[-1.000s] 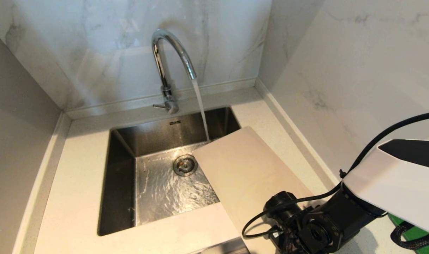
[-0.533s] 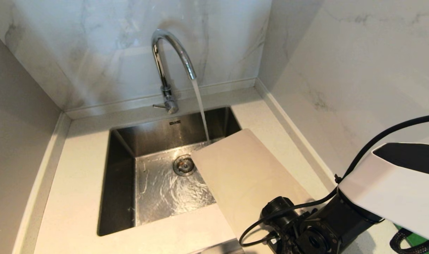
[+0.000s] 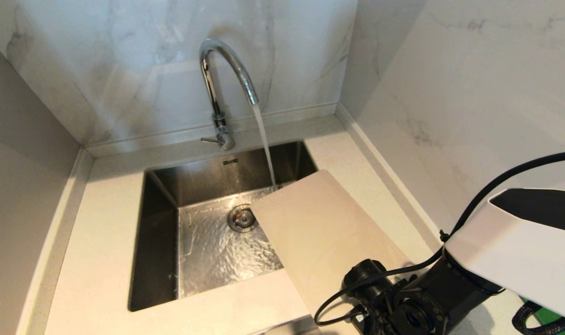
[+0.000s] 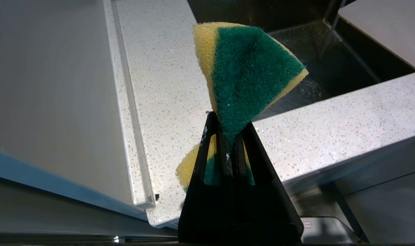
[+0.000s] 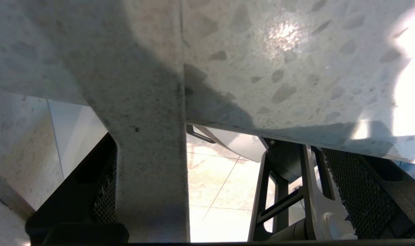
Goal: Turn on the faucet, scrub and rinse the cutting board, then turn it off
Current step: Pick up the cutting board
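Observation:
The chrome faucet (image 3: 222, 70) is running; its stream (image 3: 263, 139) falls into the sink just past the far corner of the off-white cutting board (image 3: 319, 223). The board lies slanted over the sink's right rim and the counter. My right arm (image 3: 449, 288) is over the board's near end at the counter's front. In the right wrist view my right gripper (image 5: 217, 153) stands wide open, with a strip of the board (image 5: 149, 164) against one finger and a wide gap to the other. My left gripper (image 4: 229, 123) is shut on a green and yellow sponge (image 4: 248, 68), off the counter's front left.
The steel sink (image 3: 161, 232) has wet flowing water around its drain (image 3: 241, 217). The faucet's thin lever (image 3: 210, 139) points left at its base. Marble walls close in the back and right. A green mat's edge (image 3: 552, 316) shows at the bottom right.
My right arm has shifted a little to the left, and the board has slid and turned slightly with it. Water keeps running.

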`<state>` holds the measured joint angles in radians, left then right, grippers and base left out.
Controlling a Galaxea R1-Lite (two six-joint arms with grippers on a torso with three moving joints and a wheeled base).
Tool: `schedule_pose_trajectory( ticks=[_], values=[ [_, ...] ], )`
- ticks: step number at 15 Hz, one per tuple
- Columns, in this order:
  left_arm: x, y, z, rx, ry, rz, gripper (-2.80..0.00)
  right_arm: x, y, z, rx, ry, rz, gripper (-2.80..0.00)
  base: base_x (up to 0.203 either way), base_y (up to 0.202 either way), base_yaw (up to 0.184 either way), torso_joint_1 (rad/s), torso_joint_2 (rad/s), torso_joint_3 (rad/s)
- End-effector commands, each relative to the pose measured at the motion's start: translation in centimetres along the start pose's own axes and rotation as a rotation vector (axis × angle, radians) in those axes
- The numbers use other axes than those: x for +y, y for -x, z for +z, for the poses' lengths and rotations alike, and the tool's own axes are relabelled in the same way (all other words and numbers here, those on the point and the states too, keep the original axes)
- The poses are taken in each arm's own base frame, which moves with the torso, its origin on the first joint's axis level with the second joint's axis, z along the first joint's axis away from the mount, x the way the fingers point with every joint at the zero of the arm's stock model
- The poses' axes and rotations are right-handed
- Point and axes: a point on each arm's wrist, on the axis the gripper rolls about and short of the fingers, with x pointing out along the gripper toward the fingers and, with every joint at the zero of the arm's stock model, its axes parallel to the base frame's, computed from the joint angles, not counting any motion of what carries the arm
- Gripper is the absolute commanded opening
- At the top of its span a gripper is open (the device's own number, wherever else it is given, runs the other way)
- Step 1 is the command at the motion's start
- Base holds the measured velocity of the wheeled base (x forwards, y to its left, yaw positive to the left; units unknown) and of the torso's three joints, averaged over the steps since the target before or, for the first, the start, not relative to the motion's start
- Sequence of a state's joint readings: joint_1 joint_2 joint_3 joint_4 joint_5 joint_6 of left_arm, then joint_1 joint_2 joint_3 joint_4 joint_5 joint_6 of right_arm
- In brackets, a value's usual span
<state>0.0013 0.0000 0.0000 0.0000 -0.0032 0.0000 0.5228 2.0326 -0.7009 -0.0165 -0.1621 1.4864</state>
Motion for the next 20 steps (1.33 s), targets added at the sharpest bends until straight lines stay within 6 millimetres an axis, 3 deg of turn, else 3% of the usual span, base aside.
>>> schedule_pose_trajectory(
  ticks=[1, 11, 12, 20],
  values=[
    [0.0, -0.03, -0.08, 0.005, 0.0, 0.0, -2.8, -0.04, -0.09, 0.02, -0.002, -0.008, -0.004, 0.0, 0.0, 0.0, 0.0, 0.0, 0.0, 0.0],
    [0.0, -0.03, -0.08, 0.005, 0.0, 0.0, -2.8, 0.1, -0.53, -0.05, -0.041, -0.01, -0.016, 0.0, 0.0, 0.0, 0.0, 0.0, 0.0, 0.0],
    [0.0, -0.03, -0.08, 0.005, 0.0, 0.0, -2.8, 0.15, -0.63, -0.2, -0.048, -0.005, -0.018, -2.8, 0.0, 0.0, 0.0, 0.0, 0.0, 0.0],
    [0.0, -0.03, -0.08, 0.005, 0.0, 0.0, -2.8, 0.15, -0.63, -0.2, -0.049, -0.003, -0.018, -2.8, 0.0, 0.0, 0.0, 0.0, 0.0, 0.0]
  ],
)
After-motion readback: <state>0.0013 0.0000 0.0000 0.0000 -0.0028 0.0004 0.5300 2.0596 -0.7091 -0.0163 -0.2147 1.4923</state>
